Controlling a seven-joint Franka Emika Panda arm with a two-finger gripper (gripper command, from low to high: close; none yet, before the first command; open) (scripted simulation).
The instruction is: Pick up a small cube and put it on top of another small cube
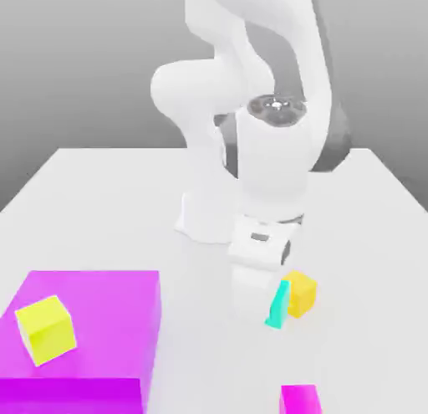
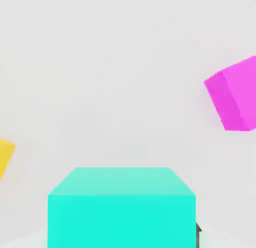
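The small teal cube [image 1: 277,309] is held above the white table [image 1: 109,203], right of centre in the exterior view, tucked against the lower end of my gripper [image 1: 267,307]. The gripper is shut on this cube, which looms large and close in the hand view [image 2: 122,212], with a dark sliver of a fingertip [image 2: 198,235] at its side. The golden orange-yellow cube [image 1: 301,293] stands on the table just to the exterior view's right of the teal one, apart from it. The hand view catches one corner of that golden cube [image 2: 5,158].
A big magenta block [image 1: 100,320] fills the front of the exterior view's left, with a lemon-yellow cube [image 1: 46,329] on top. A small magenta cube [image 1: 299,400] [image 2: 234,95] sits at the front edge. The arm's white base [image 1: 205,220] stands behind the gripper.
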